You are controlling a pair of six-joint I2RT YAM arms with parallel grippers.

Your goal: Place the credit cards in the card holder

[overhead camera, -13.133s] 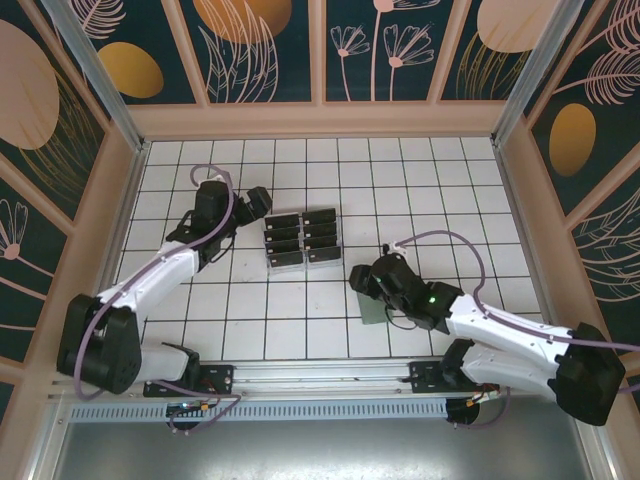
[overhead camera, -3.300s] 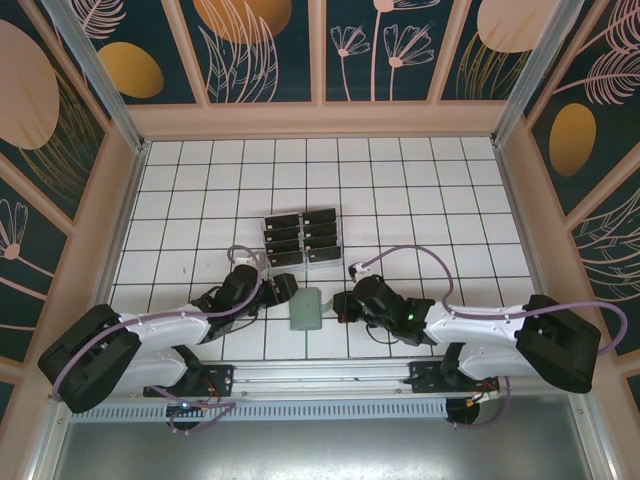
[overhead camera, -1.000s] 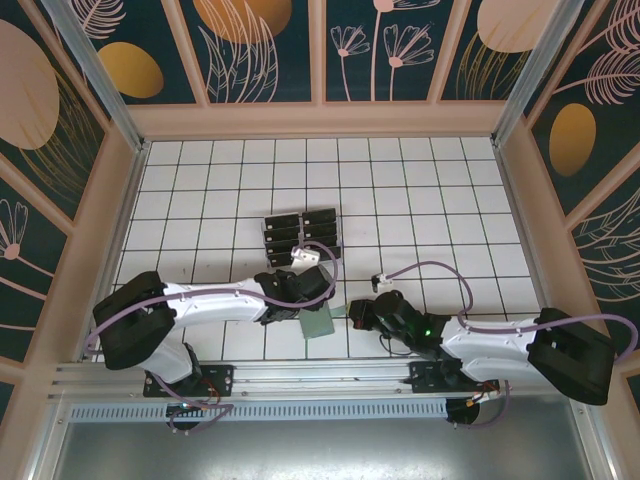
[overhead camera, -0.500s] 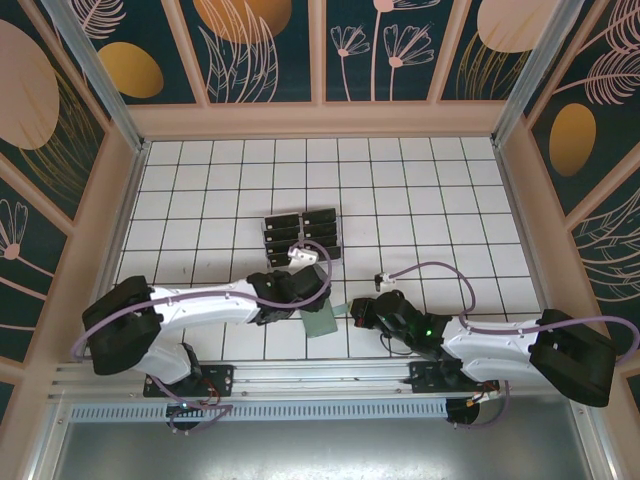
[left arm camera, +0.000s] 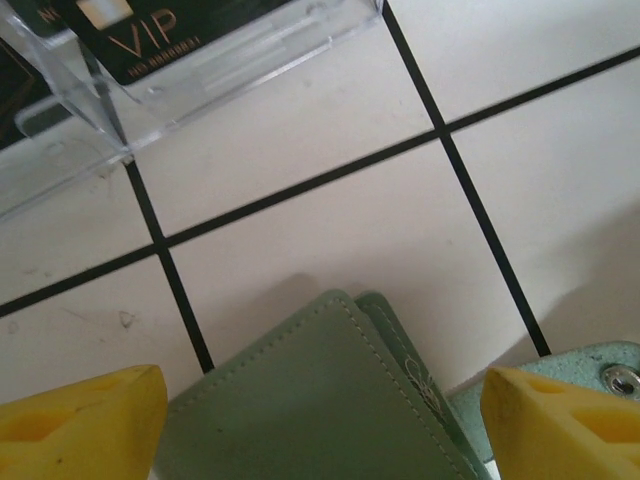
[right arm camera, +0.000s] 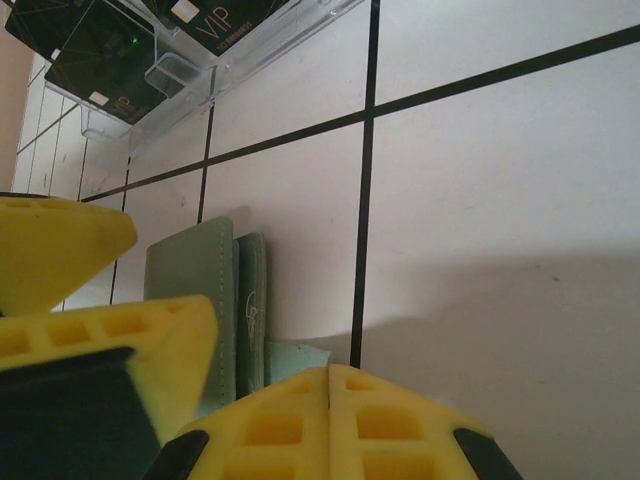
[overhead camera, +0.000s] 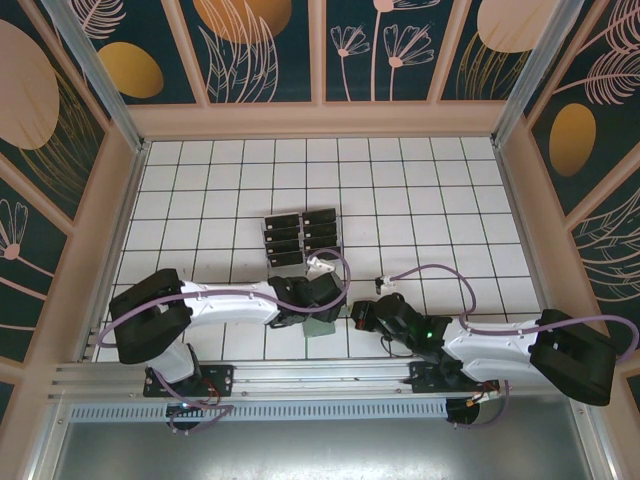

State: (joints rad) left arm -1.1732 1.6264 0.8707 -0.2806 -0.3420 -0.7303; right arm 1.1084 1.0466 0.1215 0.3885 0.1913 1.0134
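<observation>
The sage-green card holder (overhead camera: 322, 326) lies on the tiled floor near the front, between the two arms. My left gripper (overhead camera: 322, 300) hovers over it, open. In the left wrist view its yellow fingertips (left arm camera: 80, 420) stand either side of the card holder (left arm camera: 330, 400). My right gripper (overhead camera: 358, 316) is shut. In the right wrist view its tips (right arm camera: 330, 385) sit on a pale flap (right arm camera: 295, 358) beside the card holder (right arm camera: 195, 280); I cannot tell whether they pinch it. The black credit cards (overhead camera: 300, 238) stand in a clear rack (left arm camera: 200, 75) behind.
Black VIP cards (right arm camera: 100, 50) in the clear rack (right arm camera: 190, 85) stand about one tile beyond the holder. A snap stud (left arm camera: 620, 378) shows on the pale flap at the right. White tiled floor (overhead camera: 430, 200) lies open to the back and sides, enclosed by walls.
My left gripper has slid right and nearer, coming over the card holder, and closed slightly. The right arm has moved nearer and the holder has moved left and nearer.
</observation>
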